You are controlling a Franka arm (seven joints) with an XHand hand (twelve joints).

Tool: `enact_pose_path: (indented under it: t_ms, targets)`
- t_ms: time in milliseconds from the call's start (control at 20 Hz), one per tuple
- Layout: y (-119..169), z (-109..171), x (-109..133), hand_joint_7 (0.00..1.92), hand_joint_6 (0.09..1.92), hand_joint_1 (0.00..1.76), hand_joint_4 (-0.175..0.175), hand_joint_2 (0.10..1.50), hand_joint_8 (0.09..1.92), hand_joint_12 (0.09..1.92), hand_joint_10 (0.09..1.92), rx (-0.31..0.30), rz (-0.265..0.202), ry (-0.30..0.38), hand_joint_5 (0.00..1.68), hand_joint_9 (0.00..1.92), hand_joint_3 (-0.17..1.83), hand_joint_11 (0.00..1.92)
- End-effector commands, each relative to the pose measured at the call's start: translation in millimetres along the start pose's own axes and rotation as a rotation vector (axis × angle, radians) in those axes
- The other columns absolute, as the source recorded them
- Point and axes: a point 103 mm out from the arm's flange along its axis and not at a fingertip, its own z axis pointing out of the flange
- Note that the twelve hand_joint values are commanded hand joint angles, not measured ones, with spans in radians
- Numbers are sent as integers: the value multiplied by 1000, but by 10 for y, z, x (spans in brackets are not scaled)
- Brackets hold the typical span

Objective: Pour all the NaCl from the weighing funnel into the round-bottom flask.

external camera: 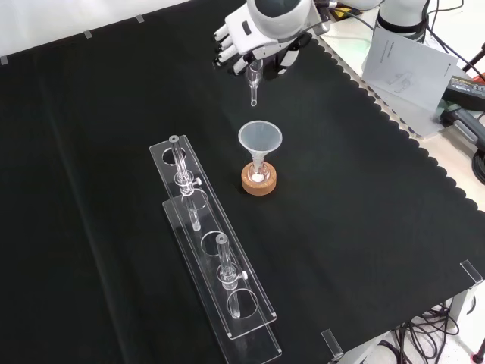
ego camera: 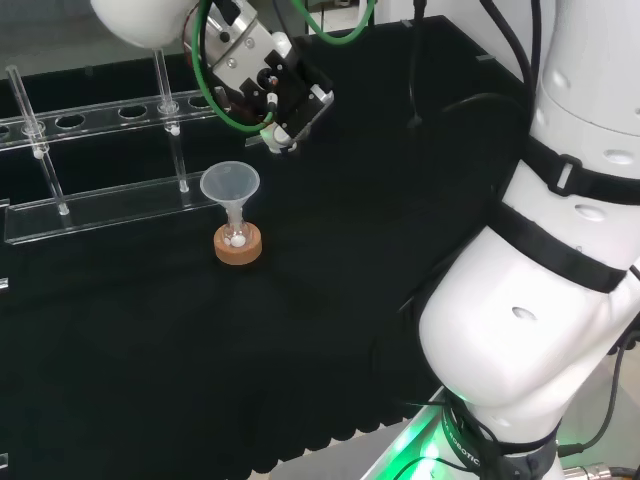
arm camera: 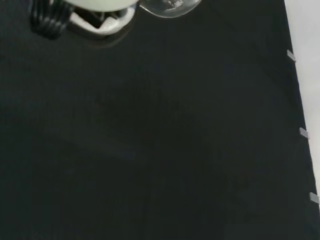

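The black and white hand (external camera: 242, 39) hangs above the black-clothed counter (external camera: 364, 197), its fingers (external camera: 224, 47) curled round a clear glass weighing funnel (external camera: 254, 82) whose narrow stem points down, in the front view just above and apart from the wide clear plastic funnel (external camera: 260, 139). That funnel sits in the small round-bottom flask (external camera: 258, 174) on a cork ring stand (external camera: 259, 183); some white grains seem to lie in the flask. 1 clear plastic rack stands nearby, untouched. To pour well, I would bring the stem over the funnel's mouth, keep it low, and tilt slowly so no salt scatters on the cloth.
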Motion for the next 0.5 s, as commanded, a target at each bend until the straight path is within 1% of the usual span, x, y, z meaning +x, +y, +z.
enact_pose_path:
  t_ms: [50, 200, 350, 500]
  targets:
    - [62, 143, -142, 447, 685, 1107, 175, 717, 669, 1167, 474, -44, -37, 149, 1243, 737, 559, 593]
    - [99, 177, -201, 447, 687, 1106, 175, 718, 669, 1167, 474, -51, -43, 188, 1242, 737, 558, 593]
    - [120, 175, -243, 447, 688, 1106, 175, 719, 669, 1167, 474, -70, -43, 208, 1242, 738, 557, 593]
    - [138, 189, -275, 448, 689, 1106, 175, 720, 668, 1167, 474, -75, -47, 227, 1241, 738, 556, 594]
